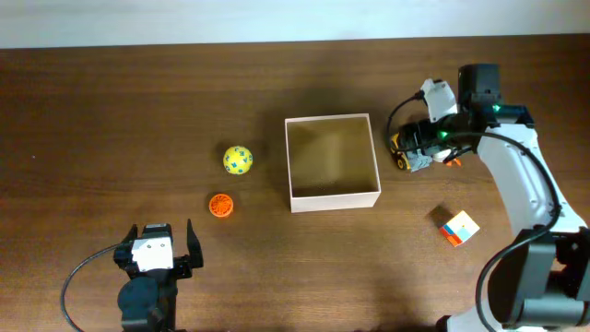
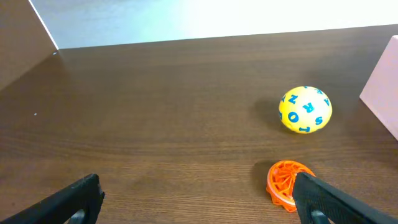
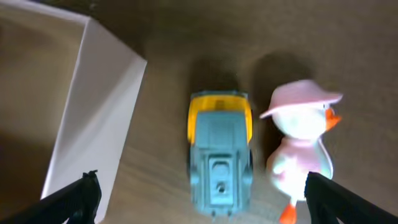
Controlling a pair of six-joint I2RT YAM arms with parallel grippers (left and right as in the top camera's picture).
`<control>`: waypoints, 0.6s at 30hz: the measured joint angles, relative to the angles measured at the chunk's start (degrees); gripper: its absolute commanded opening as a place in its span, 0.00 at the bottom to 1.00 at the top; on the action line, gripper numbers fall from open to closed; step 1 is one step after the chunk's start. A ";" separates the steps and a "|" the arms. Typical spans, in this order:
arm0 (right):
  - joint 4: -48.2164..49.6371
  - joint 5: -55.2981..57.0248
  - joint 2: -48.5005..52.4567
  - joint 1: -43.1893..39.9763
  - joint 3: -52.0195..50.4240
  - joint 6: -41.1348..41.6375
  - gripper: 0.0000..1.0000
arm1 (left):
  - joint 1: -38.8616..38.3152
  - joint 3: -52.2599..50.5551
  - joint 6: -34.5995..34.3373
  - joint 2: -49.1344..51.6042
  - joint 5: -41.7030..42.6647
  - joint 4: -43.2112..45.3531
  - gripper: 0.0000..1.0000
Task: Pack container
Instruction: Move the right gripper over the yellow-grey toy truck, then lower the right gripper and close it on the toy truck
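Square shallow container (image 1: 336,196), thin white walls, tan cardboard inside: centre of the overhead frame. Yellow ball with blue letters (image 1: 238,159) and orange lattice toy (image 1: 220,206): left of it. Multicoloured cube (image 1: 459,227): lower right. Right gripper (image 3: 211,199), just right of the container: fingers spread wide over a teal-and-yellow toy truck (image 3: 219,152) and a white duck in a pink hat (image 3: 301,149), seemingly gripping neither. Left gripper (image 1: 161,232), lower left: wide open, holding nothing.

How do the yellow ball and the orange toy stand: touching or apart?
Apart. The overhead view shows a strip of bare table between the yellow ball and the orange toy; the left wrist view shows the same gap.
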 measured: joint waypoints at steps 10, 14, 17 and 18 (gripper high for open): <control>3.72 0.22 7.19 0.00 0.00 0.52 0.99 | 0.00 0.00 0.00 0.00 0.00 0.00 0.99; 4.72 0.20 9.31 0.00 0.00 0.81 1.00 | 0.00 0.00 0.00 0.00 0.00 0.00 0.99; 4.85 0.20 10.23 0.00 0.00 0.94 1.00 | 0.00 0.00 0.00 0.00 0.00 0.00 0.99; 4.83 0.20 10.64 0.00 0.00 0.98 1.00 | 0.00 0.00 0.00 0.00 0.00 0.00 0.99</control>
